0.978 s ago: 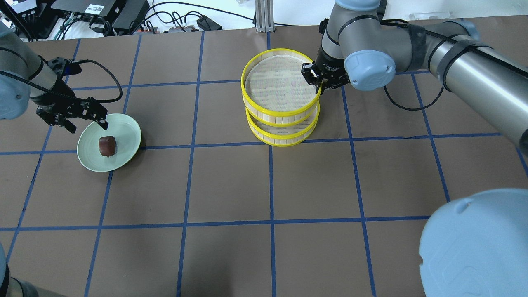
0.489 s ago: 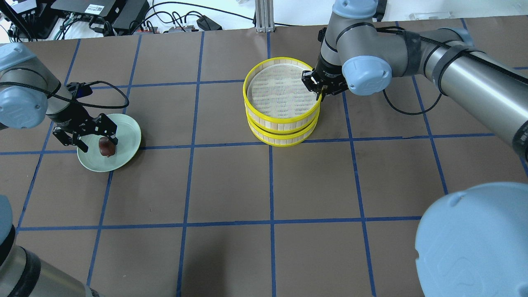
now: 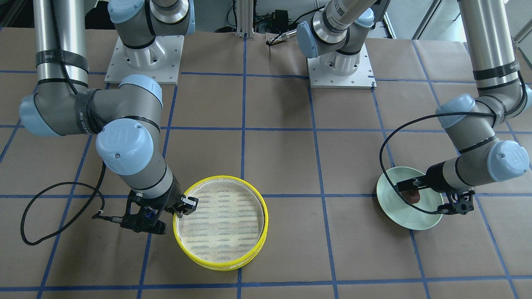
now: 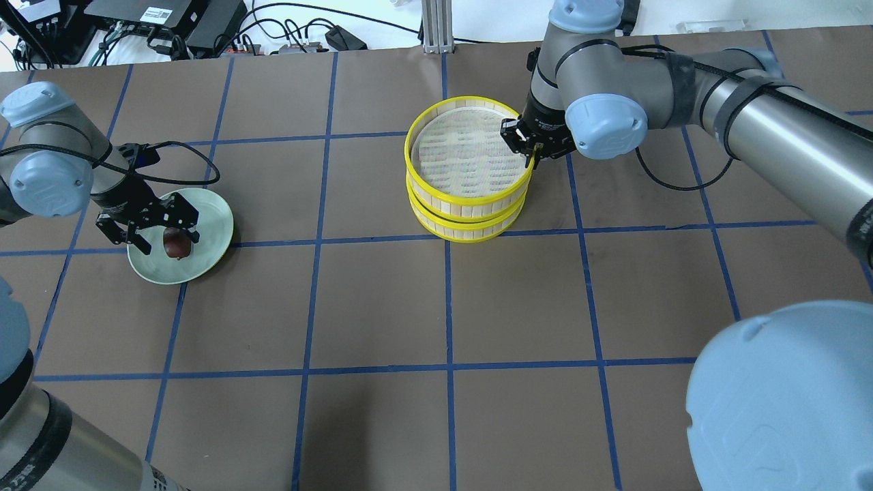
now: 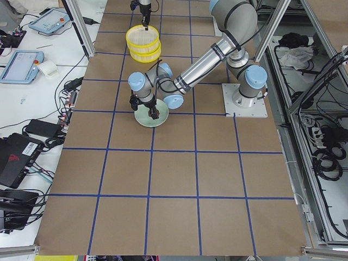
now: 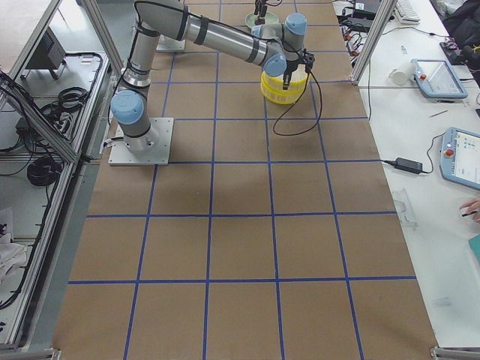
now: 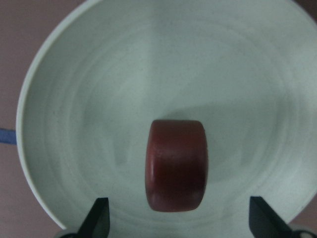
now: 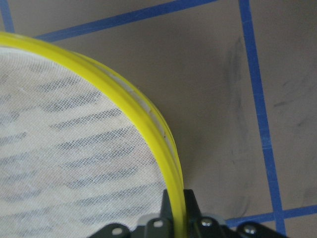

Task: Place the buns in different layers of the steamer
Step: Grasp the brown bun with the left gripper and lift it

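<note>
A UR logo marks the right arm's joint cap [image 3: 123, 146].

I see the left arm [image 3: 486, 41] and right arm [image 3: 58, 33] as brushed silver tubes with pale blue joint caps [image 3: 124, 147] embossed with a UR logo. Black bands [image 3: 62, 60] strap a black cable [image 3: 25, 216] along each. The left end effector [image 4: 167, 239] and right end effector [image 4: 528, 160] are matte black. The grey base plates [image 3: 143, 58] show corner screws.

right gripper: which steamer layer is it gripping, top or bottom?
The top layer. The right gripper has its fingers pinched on that tray's yellow rim; the bottom layer sits underneath, with nothing gripping it.
</note>
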Controlling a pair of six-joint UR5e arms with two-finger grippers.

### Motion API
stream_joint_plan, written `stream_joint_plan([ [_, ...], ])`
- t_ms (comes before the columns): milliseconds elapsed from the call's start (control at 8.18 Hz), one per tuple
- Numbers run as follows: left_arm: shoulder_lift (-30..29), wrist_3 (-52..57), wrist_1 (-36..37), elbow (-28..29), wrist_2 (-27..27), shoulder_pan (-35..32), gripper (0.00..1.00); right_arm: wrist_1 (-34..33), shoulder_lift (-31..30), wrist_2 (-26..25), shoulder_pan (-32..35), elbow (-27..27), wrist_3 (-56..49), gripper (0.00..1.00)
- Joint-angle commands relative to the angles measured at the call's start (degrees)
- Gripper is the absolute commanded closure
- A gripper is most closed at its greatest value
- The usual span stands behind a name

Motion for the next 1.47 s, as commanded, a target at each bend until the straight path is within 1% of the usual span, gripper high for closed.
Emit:
stream_joint_plan([
  [0,-1.6,0.0,1.6,0.4,-0.3,0.0,0.14,0.3,-0.3,0.1,0.0,0.1,0.5,1.0],
  [122,-1.7,0.3,1.5,0.5,-0.5,0.0,0.62,0.5,-0.6,0.1,0.1,0.1,0.5,1.0],
  [245,-1.8,0.7,1.4,0.6,-0.5,0.0,1.0,0.6,-0.7,0.2,0.1,0.1,0.5,1.0],
  [612,-0.8,0.2,0.9,1.0,-0.9,-0.1,1.0,0.7,-0.7,0.6,0.2,0.3,0.7,1.0],
  [734,0.1,-0.3,0.9,1.0,-2.5,-0.2,1.0,0.7,-0.6,0.6,0.2,0.3,0.7,1.0],
  [856,1.2,-0.3,0.8,1.2,-3.0,-0.3,1.0,0.6,-0.5,0.6,0.2,0.4,0.7,1.0],
  [978,3.5,-0.3,-0.5,1.4,-2.9,-0.8,1.0,0.6,-0.5,0.6,0.2,0.4,0.6,1.0],
  [1223,6.9,-0.7,-1.0,1.8,-3.1,-3.1,1.0,0.6,-0.4,0.6,0.2,0.4,0.7,1.0],
  [1345,8.4,-1.7,-1.3,2.8,-2.8,-5.8,1.0,0.6,-0.4,0.6,0.2,0.4,0.7,0.98],
])
